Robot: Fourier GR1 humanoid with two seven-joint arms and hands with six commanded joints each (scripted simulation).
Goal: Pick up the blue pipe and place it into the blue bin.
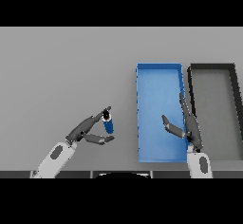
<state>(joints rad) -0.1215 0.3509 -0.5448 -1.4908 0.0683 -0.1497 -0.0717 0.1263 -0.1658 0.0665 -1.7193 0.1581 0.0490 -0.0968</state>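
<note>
The blue pipe (109, 125) stands on end on the grey table, left of the blue bin (159, 83), with its dark ring-shaped end facing up. My left hand (88, 132) is beside the pipe on its left. Its fingers are straight and reach the pipe's top end, and its thumb reaches under the pipe's lower end, so the pipe sits in the gap between them. My right hand (190, 123) is open over the blue bin, with fingers straight and thumb spread towards the bin's middle.
A dark grey bin (235, 104) stands right of the blue bin, close beside it. Bare table stretches to the left and beyond the pipe.
</note>
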